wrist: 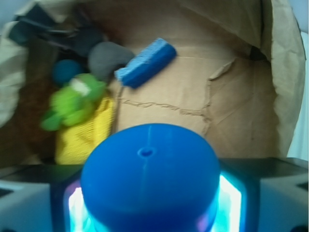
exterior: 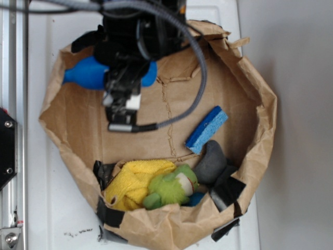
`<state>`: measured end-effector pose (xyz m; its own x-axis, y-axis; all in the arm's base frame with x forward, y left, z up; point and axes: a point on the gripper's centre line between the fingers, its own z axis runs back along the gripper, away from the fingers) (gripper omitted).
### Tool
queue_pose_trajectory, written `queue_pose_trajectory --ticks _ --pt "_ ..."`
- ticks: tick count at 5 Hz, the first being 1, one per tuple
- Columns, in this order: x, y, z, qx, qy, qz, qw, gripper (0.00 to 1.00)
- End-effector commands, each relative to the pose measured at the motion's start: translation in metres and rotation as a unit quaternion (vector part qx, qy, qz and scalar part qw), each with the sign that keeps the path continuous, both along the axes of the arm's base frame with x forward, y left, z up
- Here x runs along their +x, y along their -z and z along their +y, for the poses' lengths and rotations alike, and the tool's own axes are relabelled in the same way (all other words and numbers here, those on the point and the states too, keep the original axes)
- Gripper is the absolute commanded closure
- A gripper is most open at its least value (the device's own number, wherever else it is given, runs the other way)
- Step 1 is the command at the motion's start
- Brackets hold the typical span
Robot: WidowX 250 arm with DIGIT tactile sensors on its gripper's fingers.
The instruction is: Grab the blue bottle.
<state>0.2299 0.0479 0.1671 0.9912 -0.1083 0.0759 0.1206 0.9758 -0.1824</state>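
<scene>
Gripper [wrist: 149, 212] clamped on the blue bottle [wrist: 150, 179], pads pressed to both sides of its wide body. Bottle lies at the paper bag's [exterior: 263, 130] back, well apart from blue sponge [exterior: 206, 129].

No text, label, brand, number or sign can be read in either view; the few dark marks on the white surface [exterior: 78, 233] at the lower left are only illegible smudges.

Both views are softly blurred; the exterior one is evenly bright, while cyan glare flanks the out-of-focus blue bottle [wrist: 150, 183] in the wrist view.
</scene>
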Motion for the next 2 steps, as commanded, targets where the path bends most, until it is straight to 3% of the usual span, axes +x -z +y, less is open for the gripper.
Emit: queue_pose_trajectory --ticks 1,2 --pt "0.0222 -0.0189 -0.0078 0.016 -0.052 -0.04 0.998 1.0" --pt "0.0244 -0.0153 -0.0072 0.023 -0.055 -0.046 0.997 1.0"
